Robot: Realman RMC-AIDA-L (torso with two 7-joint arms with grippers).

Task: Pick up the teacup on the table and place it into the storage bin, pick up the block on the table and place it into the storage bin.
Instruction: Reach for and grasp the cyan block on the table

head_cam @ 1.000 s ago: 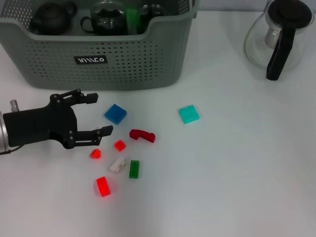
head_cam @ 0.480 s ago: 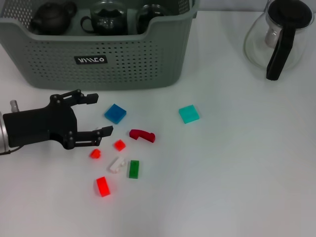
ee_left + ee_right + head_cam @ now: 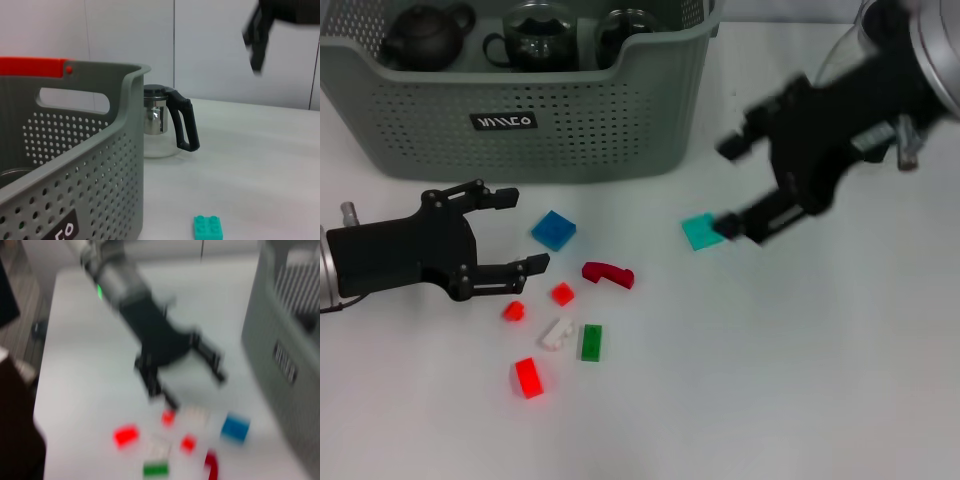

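Grey-green perforated storage bin (image 3: 570,130) (black label, white lettering). Teal block (image 3: 700,231); blue block (image 3: 554,230) at its 9 o'clock; green block (image 3: 591,342); white block (image 3: 557,332). Both grippers black.

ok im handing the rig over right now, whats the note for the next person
Left gripper: open, empty, low over the table beside the blue block.
Right gripper: open, empty, above the teal block.
Storage bin: already holds a dark teapot and glass cups.
Done: no teacup is left on the table.
Left: the blocks, all on the table; none gripped yet. A glass jug stands to the bin's right.
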